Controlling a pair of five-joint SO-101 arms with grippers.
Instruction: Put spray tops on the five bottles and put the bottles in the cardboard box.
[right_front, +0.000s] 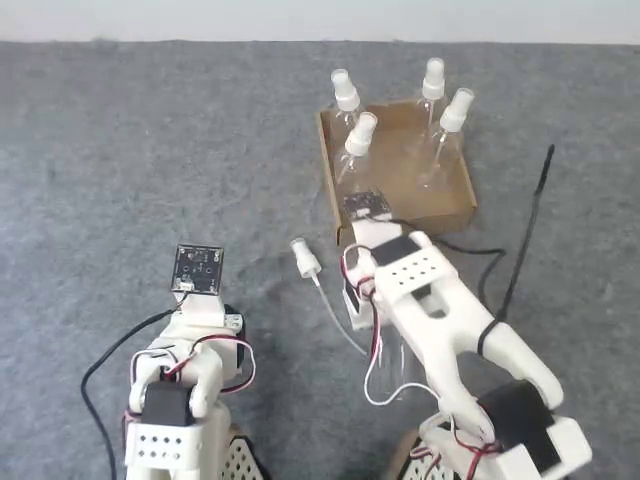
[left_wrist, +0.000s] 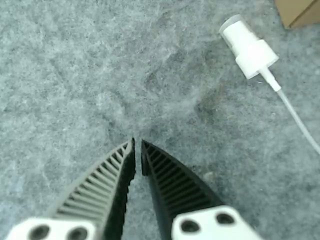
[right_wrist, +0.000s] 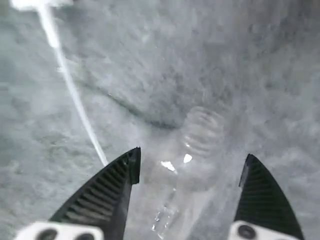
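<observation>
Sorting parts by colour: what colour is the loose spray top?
The spray top is white; best in the left wrist view.

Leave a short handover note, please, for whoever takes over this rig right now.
Left hand: shut, empty, over the table near the loose spray top.
Right hand: open, its fingers either side of the fifth bottle, which lies uncapped on the table.
Done: four capped bottles stand in the box.
To do: fit the spray top on the fifth bottle, then put it in the box.
</observation>
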